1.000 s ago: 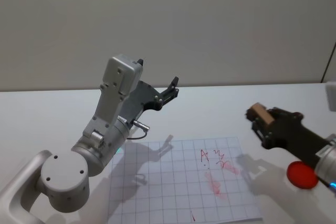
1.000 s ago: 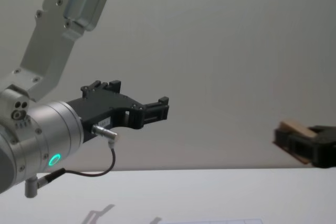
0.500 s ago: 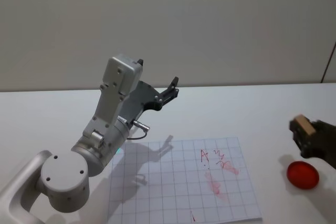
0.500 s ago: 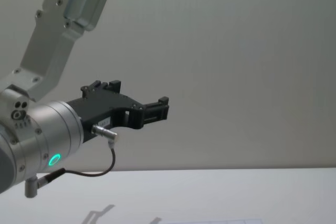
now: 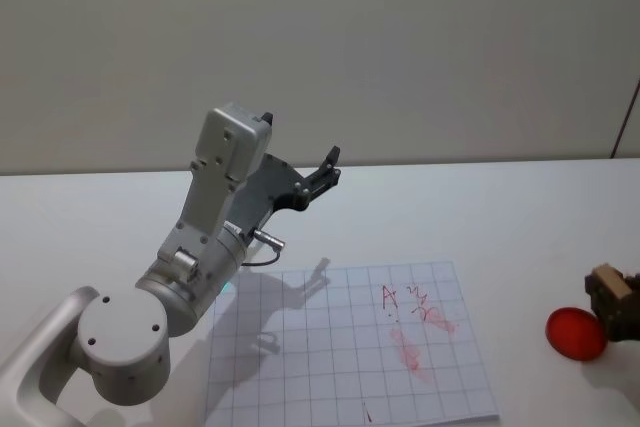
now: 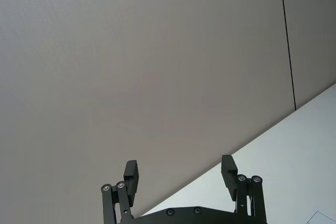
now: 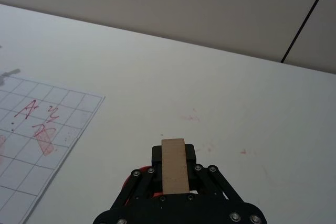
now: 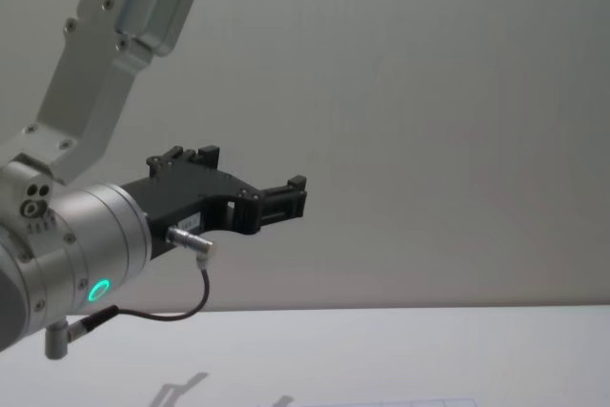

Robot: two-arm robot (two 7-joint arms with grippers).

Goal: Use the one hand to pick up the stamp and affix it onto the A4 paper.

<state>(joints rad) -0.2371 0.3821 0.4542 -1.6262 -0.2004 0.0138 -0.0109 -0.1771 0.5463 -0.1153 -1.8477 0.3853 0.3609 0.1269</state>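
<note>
Head view: stamp point(image 5: 611, 281) lower, farther right than before.

We see a matt wooden stamp point(image 7: 174, 165) in the black plastic right gripper point(image 7: 174, 174), beside gridded paper point(image 5: 340, 347).

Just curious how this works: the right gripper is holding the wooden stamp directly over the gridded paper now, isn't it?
Not quite. The right gripper does hold the stamp, but off to the side of the paper, by the red ink pad, as the head view shows.
</note>
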